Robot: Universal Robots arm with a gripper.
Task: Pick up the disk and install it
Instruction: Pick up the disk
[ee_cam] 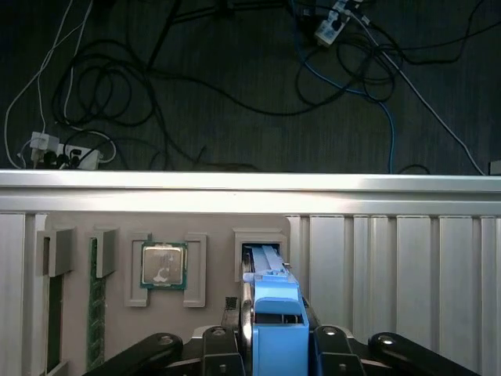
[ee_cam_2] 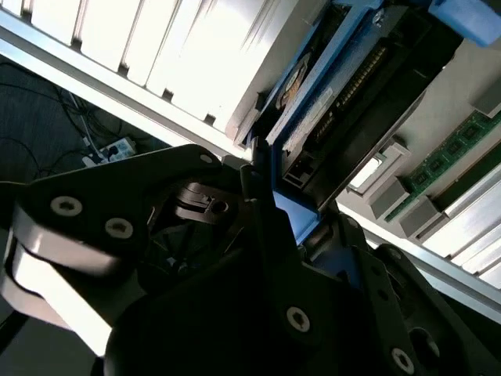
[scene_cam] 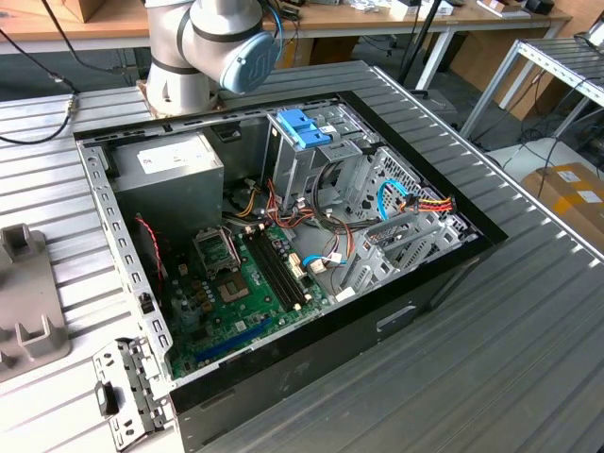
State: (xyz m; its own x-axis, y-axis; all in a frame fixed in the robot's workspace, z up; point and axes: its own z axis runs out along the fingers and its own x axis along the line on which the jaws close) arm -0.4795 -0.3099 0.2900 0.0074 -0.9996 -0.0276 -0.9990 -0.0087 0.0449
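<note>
Over a grey parts tray (ee_cam: 117, 227) in the first wrist view, closed narrow on the disk (ee_cam: 272, 282), with the gripper (ee_cam: 278, 329) pinching the blue end tab from both sides. Black fingers (ee_cam: 221, 348) tight against that tab, no gap to be seen. Held on edge, the light-blue carrier frame reaching straight away from the claw toward a rectangular pocket of the tray; whether seated in that pocket or lifted clear, cannot tell. Just beside the pocket, a processor chip (ee_cam: 163, 265) lying flat in its own recess, and further along, green memory modules (ee_cam: 96, 313) in slots. Beyond the tray, a pale table rail (ee_cam: 250, 182), then dark floor with loose cables (ee_cam: 196, 78) and a power strip (ee_cam: 63, 153). From close behind the gripper (ee_cam_2: 286, 213) in the second wrist view, the same grasp: disk (ee_cam_2: 329, 102) running out from between the fingers, blue frame along its edge, label and connector side showing. Well apart, in the exterior view, an open computer case (scene_cam: 283, 377) lying on a ribbed metal table (scene_cam: 528, 359), with motherboard (scene_cam: 236, 293), power supply (scene_cam: 170, 165) and an upright drive cage (scene_cam: 311, 175) topped by a blue bracket (scene_cam: 304, 127). At the case's far side, the arm (scene_cam: 208, 47).
</note>
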